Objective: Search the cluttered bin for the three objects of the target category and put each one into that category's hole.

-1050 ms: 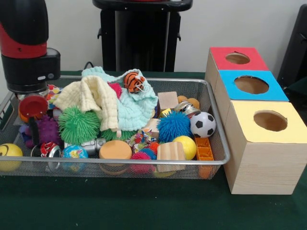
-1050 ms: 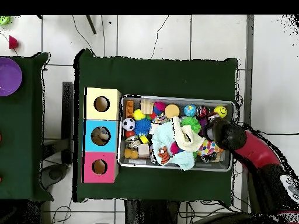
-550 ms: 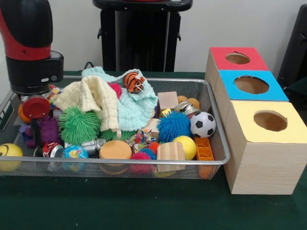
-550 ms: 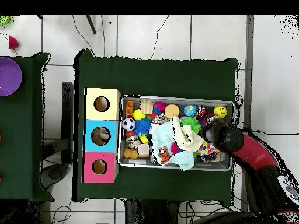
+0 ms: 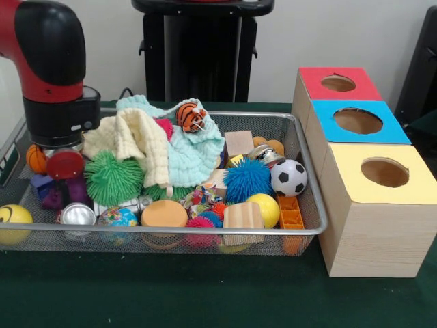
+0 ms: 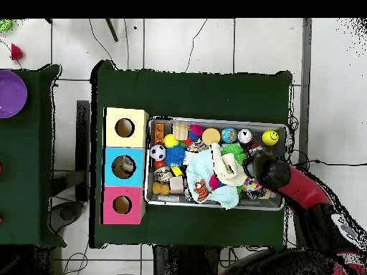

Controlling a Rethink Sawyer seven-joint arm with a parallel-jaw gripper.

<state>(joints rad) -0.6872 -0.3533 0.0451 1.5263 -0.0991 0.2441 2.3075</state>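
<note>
- The wire bin [image 5: 311, 205] sits on the green table [image 5: 171, 294], packed with toys, and just to its right stands the row of wooden boxes: red-topped box [image 5: 338, 83] farthest, blue-topped box [image 5: 358, 121] in the middle, yellow-topped box [image 5: 382, 173] nearest, each with a round hole on top.
- The red and black arm [image 5: 51, 61] comes down over the bin's left end, and the gripper [image 5: 65, 174] is low among the clutter there, beside the green spiky ball [image 5: 113, 179].
- Whether the gripper is apart or clamped on something, I cannot tell; its tips are lost in the pile.
- Right in front of it, a shiny silver tin [image 5: 77, 214] lies against the near wall, with a globe ball [image 5: 118, 217] beside it.
- A yellow smiley ball [image 5: 12, 219] sits in the near left corner.
- Mid-bin: cream and mint cloths [image 5: 157, 143] heaped up, a tiger toy [image 5: 191, 116] on top.
- Right side: a blue spiky ball [image 5: 247, 179] next to a soccer ball [image 5: 289, 178].
</note>
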